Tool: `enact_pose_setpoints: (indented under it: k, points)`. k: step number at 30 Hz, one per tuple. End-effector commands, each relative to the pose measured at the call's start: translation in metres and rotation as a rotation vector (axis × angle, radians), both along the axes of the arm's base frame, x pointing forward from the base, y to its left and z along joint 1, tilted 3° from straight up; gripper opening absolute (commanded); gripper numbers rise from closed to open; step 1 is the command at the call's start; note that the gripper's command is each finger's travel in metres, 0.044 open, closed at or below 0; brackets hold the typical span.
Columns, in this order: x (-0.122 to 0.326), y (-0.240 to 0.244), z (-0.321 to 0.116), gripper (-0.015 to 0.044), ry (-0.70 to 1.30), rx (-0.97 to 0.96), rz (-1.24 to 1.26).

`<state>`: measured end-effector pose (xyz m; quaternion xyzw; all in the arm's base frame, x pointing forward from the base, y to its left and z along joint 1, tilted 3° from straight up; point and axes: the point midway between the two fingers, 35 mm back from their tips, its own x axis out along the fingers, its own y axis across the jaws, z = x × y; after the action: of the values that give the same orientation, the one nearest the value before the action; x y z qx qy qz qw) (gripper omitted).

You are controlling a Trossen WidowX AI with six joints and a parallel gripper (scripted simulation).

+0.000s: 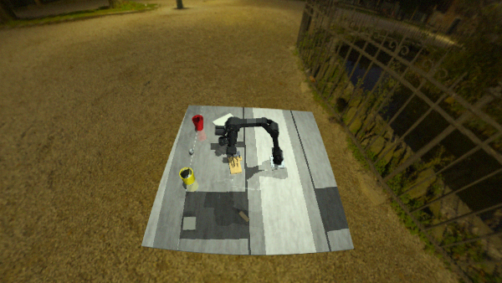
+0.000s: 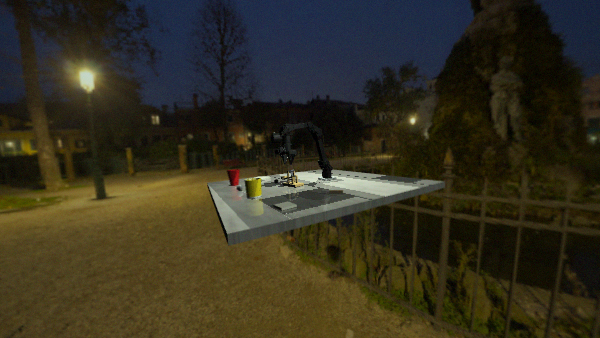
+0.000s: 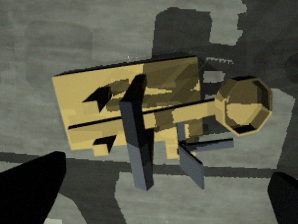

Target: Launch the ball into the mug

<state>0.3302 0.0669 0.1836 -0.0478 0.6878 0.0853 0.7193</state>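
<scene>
Because the jaws [image 1: 232, 155] [image 2: 289, 161] stand wide apart with nothing between them, you have room to straddle the catapult [image 1: 235, 168] [image 2: 294, 184] [image 3: 62, 97] below, presumably for aiming or firing. Its cup [image 3: 245, 114] overhangs one end of the base, hollow side up to receive a load; no ball shows inside. Farther out, the yellow mug [image 1: 187, 177] [image 2: 253, 188] stands upright on the table [image 1: 293, 226] [image 2: 350, 200], its open mouth ready for a catch. Between it and the red mug [image 1: 197, 123] [image 2: 233, 177] lies a small grey round object [image 1: 191, 151] [image 2: 239, 188], possibly your ball; you cannot confirm that.
</scene>
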Motion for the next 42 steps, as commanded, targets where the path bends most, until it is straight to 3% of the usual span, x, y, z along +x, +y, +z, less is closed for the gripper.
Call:
enact_pose_setpoints:
  k: [1, 42]
  points:
    - [-0.003, 0.004, 0.0, 0.044, -0.012, -0.009, 0.126]
    - [-0.028, 0.048, -0.013, 0.044, -0.091, -0.064, 1.543]
